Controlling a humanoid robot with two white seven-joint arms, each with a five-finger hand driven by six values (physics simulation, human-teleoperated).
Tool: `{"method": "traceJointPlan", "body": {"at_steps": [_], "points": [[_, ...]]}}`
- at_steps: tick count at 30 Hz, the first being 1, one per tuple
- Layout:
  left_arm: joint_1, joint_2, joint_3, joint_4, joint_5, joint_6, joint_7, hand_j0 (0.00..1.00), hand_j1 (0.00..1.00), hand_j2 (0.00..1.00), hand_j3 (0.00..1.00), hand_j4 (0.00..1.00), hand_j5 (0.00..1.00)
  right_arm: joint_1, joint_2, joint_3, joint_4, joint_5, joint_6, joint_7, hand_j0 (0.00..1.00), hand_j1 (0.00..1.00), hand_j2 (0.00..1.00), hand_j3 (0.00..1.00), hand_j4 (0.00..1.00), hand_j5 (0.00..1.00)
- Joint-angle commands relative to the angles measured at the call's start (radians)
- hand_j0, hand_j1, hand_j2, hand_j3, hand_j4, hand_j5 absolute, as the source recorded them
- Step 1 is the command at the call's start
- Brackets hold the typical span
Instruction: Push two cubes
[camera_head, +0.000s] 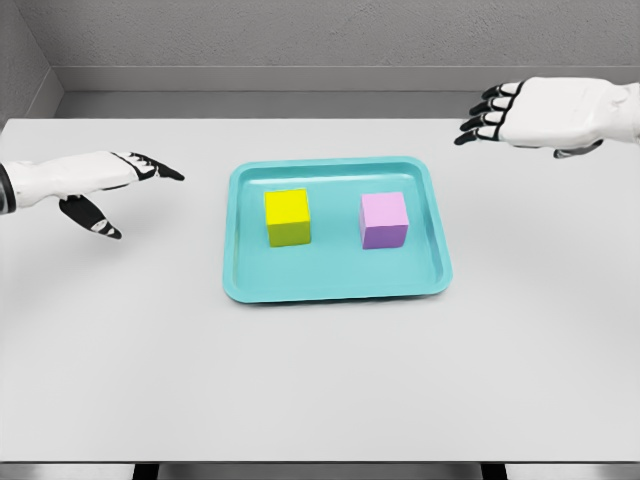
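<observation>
Smooth, matte white table (320, 400) fills the lower frame, its flat front edge along the bottom. At the left edge, slightly above centre, the left hand (95, 180) hovers over the table, white with glossy black fingertips; its fingers are stretched out flat toward the right, the thumb hanging below, holding nothing. At centre lies a shallow turquoise tray (245, 280), rectangular with rounded corners and a raised lip. Inside it, left of middle, sits a yellow cube (287, 217) with crisp edges; right of it, apart, sits a lilac cube (384, 220) of similar size. In the upper right, the right hand (535, 112) hangs well away from the tray, its fingers loosely spread leftward, empty.
</observation>
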Motion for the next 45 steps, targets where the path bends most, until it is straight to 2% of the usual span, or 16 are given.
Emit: {"method": "traceJointPlan", "body": {"at_steps": [1, 3, 5, 6, 7, 8, 9, 10, 11, 14, 21, 25, 28, 38, 41, 45], "points": [[0.000, 0.001, 0.000, 0.000, 0.005, 0.002, -0.013, 1.00, 1.00, 1.00, 1.00, 1.00, 1.00, 0.000, 0.003, 0.004, 0.001, -0.002, 0.002, 0.000, 1.00, 1.00, 1.00, 1.00, 1.00, 1.00], [-0.015, 0.004, -0.015, 0.003, 0.005, 0.002, -0.012, 1.00, 1.00, 1.00, 1.00, 1.00, 1.00, -0.002, 0.005, 0.002, 0.003, -0.002, 0.002, 0.000, 1.00, 1.00, 1.00, 1.00, 1.00, 1.00], [-0.113, 0.006, -0.127, 0.029, 0.003, 0.002, -0.007, 0.96, 0.96, 0.96, 0.96, 0.96, 0.96, -0.006, 0.006, 0.002, 0.003, -0.002, 0.002, 0.000, 1.00, 1.00, 1.00, 1.00, 1.00, 1.00], [-0.127, -0.008, -0.177, 0.064, -0.022, 0.002, -0.013, 0.79, 0.79, 0.79, 0.79, 0.79, 0.79, -0.009, 0.008, 0.002, 0.003, -0.002, 0.002, 0.000, 1.00, 1.00, 1.00, 1.00, 1.00, 1.00], [-0.133, -0.042, -0.179, 0.064, -0.140, 0.002, -0.016, 0.51, 0.51, 0.51, 0.51, 0.51, 0.51, -0.009, 0.009, 0.008, 0.009, 0.000, 0.002, 0.000, 1.00, 1.00, 1.00, 1.00, 1.00, 1.00], [-0.127, -0.091, -0.176, 0.066, -0.213, 0.002, -0.056, 0.37, 0.37, 0.37, 0.37, 0.37, 0.37, -0.009, 0.006, 0.012, 0.011, 0.004, 0.002, 0.000, 1.00, 1.00, 1.00, 1.00, 1.00, 1.00], [-0.126, -0.135, -0.174, 0.061, -0.219, 0.002, -0.078, 0.26, 0.26, 0.26, 0.26, 0.26, 0.26, -0.006, 0.008, 0.028, 0.011, 0.003, 0.002, 0.000, 0.74, 0.74, 0.74, 0.74, 0.74, 0.74], [-0.132, -0.141, -0.171, 0.057, -0.219, 0.002, -0.078, 0.16, 0.16, 0.16, 0.16, 0.16, 0.16, -0.006, 0.014, 0.097, 0.011, 0.000, 0.002, 0.000, 0.13, 0.13, 0.13, 0.13, 0.13, 0.13], [-0.132, -0.141, -0.156, 0.032, -0.217, 0.002, -0.078, 0.08, 0.08, 0.08, 0.08, 0.08, 0.08, 0.000, 0.043, 0.171, 0.014, 0.001, 0.002, 0.000, 0.00, 0.00, 0.00, 0.00, 0.00, 0.00], [-0.133, -0.151, -0.153, 0.009, -0.216, 0.002, -0.078, 0.03, 0.03, 0.03, 0.03, 0.03, 0.03, -0.002, 0.081, 0.220, 0.063, 0.003, 0.002, 0.000, 0.00, 0.00, 0.00, 0.00, 0.00, 0.00], [-0.141, -0.160, -0.155, -0.049, -0.217, 0.002, -0.078, 0.03, 0.03, 0.03, 0.03, 0.03, 0.03, 0.008, 0.028, 0.245, 0.050, 0.007, 0.002, 0.000, 0.00, 0.00, 0.00, 0.00, 0.00, 0.00], [-0.144, -0.204, -0.158, -0.069, -0.220, 0.002, -0.078, 0.03, 0.03, 0.03, 0.03, 0.03, 0.03, 0.026, 0.081, 0.260, 0.054, 0.007, 0.002, 0.000, 0.00, 0.00, 0.00, 0.00, 0.00, 0.00], [-0.146, -0.263, -0.159, -0.054, -0.257, 0.002, -0.078, 0.03, 0.03, 0.03, 0.03, 0.03, 0.03, 0.031, 0.114, 0.265, 0.057, 0.007, 0.002, 0.000, 0.00, 0.00, 0.00, 0.00, 0.00, 0.00], [-0.140, -0.292, -0.165, -0.037, -0.265, 0.002, -0.078, 0.04, 0.04, 0.04, 0.04, 0.04, 0.04, 0.031, 0.178, 0.269, 0.095, 0.014, 0.002, 0.000, 0.00, 0.00, 0.00, 0.00, 0.00, 0.00], [-0.143, -0.313, -0.161, 0.049, -0.265, 0.002, -0.078, 0.04, 0.04, 0.04, 0.04, 0.04, 0.04, 0.023, 0.195, 0.268, 0.158, 0.014, 0.002, 0.000, 0.00, 0.00, 0.00, 0.00, 0.00, 0.00], [-0.146, -0.309, -0.153, 0.050, -0.267, 0.002, -0.078, 0.04, 0.04, 0.04, 0.04, 0.04, 0.04, 0.018, 0.230, 0.268, 0.211, 0.014, 0.002, 0.000, 0.00, 0.00, 0.00, 0.00, 0.00, 0.00]]}}
